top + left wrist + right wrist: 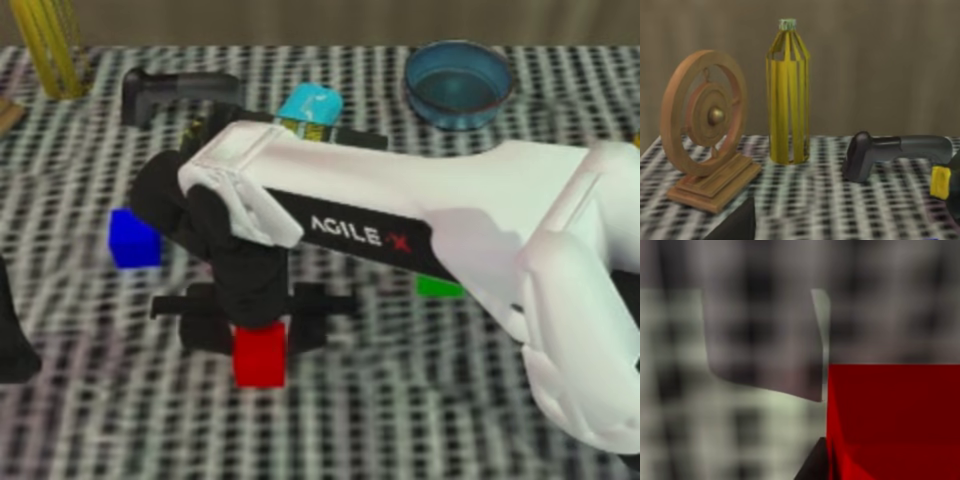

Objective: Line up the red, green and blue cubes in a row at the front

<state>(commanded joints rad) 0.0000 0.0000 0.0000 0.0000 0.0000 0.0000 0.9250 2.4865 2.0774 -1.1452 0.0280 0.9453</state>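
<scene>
The red cube point(260, 358) sits between the fingers of my right gripper point(258, 332), left of centre toward the front; the gripper is shut on it. In the right wrist view the red cube point(890, 420) fills the corner, with one dark finger point(812, 467) against its side and its shadow on the cloth beyond. The blue cube point(133, 240) rests on the table to the left, behind the red one. The green cube point(440, 287) shows only as a sliver under my right arm. My left gripper point(10, 345) is parked at the left edge, open, with nothing held.
Along the back stand a blue bowl point(459, 82), a light cyan case point(310, 103), a dark handheld scanner point(175, 92) and a yellow bottle point(788, 95). A wooden wheel ornament point(705, 125) is at the back left. The white right arm crosses the table's middle.
</scene>
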